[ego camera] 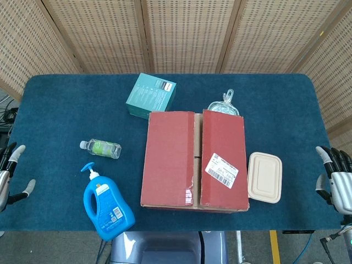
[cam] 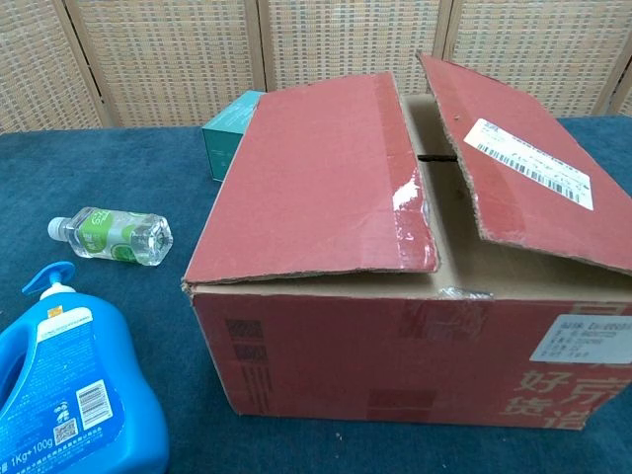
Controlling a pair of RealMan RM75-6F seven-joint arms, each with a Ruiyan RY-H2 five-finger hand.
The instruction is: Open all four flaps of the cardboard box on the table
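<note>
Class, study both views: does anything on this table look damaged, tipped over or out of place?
The cardboard box has ragged flap edges and torn tape. The small water bottle lies on its side. Nothing is spilled.

The left hand (ego camera: 11, 175) and right hand (ego camera: 336, 177) are raised at opposite edges, fingers spread apart, holding nothing.

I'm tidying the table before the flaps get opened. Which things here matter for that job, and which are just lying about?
For the job: cardboard box, left hand, right hand.

Lying about: teal carton, small bottle, blue detergent bottle, lidded tray, clear bag.
</note>
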